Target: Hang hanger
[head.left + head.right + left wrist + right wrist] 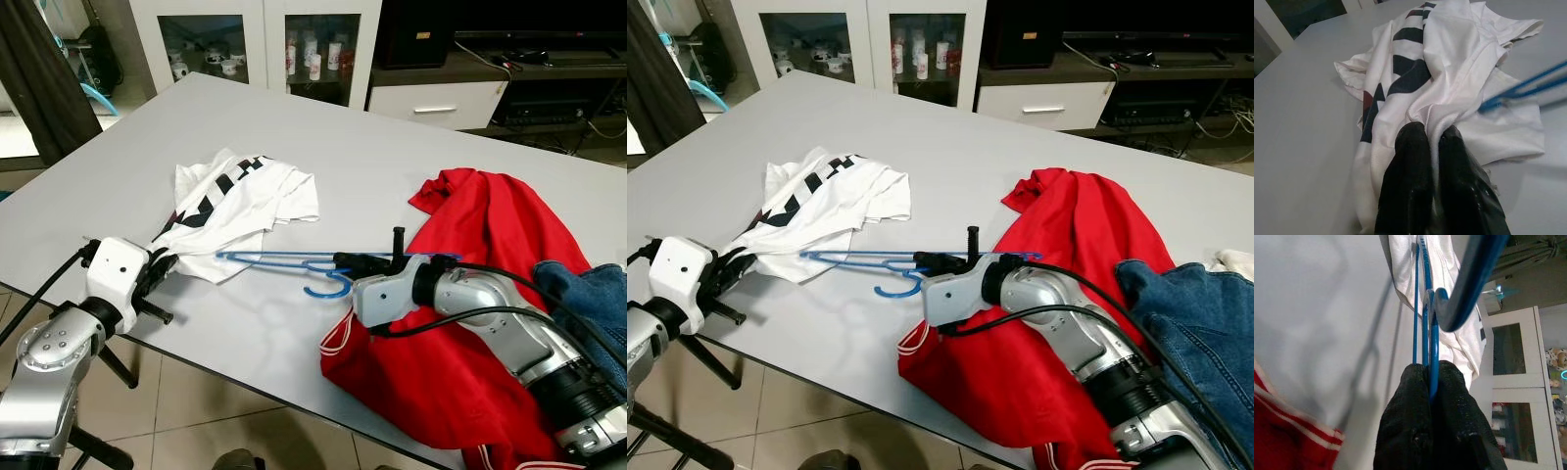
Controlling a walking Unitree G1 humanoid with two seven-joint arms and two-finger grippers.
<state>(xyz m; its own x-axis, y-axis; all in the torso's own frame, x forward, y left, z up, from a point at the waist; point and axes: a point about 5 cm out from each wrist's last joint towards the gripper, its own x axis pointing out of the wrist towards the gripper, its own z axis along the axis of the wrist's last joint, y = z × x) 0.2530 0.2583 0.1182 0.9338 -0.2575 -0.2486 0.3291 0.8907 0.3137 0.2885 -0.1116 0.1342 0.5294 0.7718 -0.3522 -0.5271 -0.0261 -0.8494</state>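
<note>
Right claw (pixel 345 260) clamped blue hanger (pixel 284 259), long axis toward 9 o'clock; left claw (pixel 1432 139) pinched white T-shirt (pixel 235 201) there.

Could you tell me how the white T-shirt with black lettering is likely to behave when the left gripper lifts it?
The white T-shirt with black lettering lies crumpled, so it will probably drape limply. The left gripper pinches one fold, so the rest may drag along the grey table.

Left end effector (pixel 1431 139) and right end effector (pixel 1433 369) both clamped.
</note>
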